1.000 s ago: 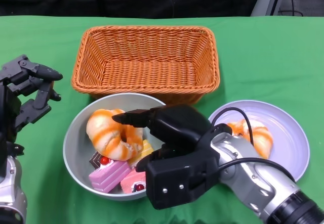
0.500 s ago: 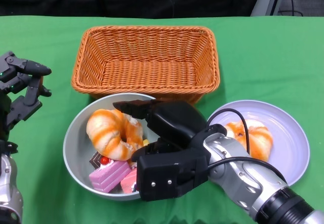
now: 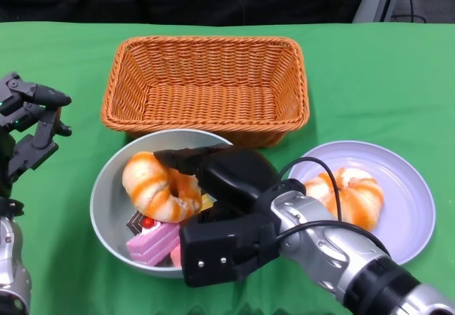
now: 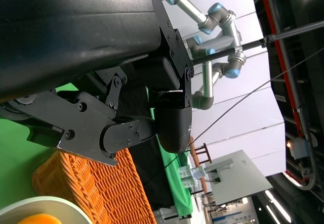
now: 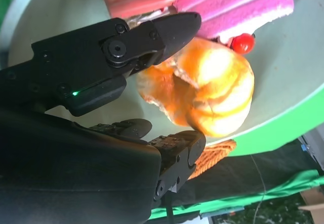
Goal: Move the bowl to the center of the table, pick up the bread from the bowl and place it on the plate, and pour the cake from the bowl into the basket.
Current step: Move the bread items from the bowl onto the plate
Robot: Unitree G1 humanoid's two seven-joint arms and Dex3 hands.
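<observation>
- Right hand (image 3: pixel 213 208): reaches into the bowl (image 3: pixel 106 187), fingers apart on either side of the bread (image 3: pixel 158 187), not clamped.
- Bread: lies in the bowl above pink cake slices (image 3: pixel 153 240).
- Left hand (image 3: pixel 28 126): raised off the counter (image 3: pixel 370 80), fingers closed, holding nothing.
- Basket (image 3: pixel 206 80): behind the bowl; plate (image 3: pixel 405 187) at right carries another bread (image 3: pixel 348 194).

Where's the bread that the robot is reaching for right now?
In the head view, the bread lies in the left half of the grey bowl, above the pink cake slices, with the right hand beside it.
</observation>
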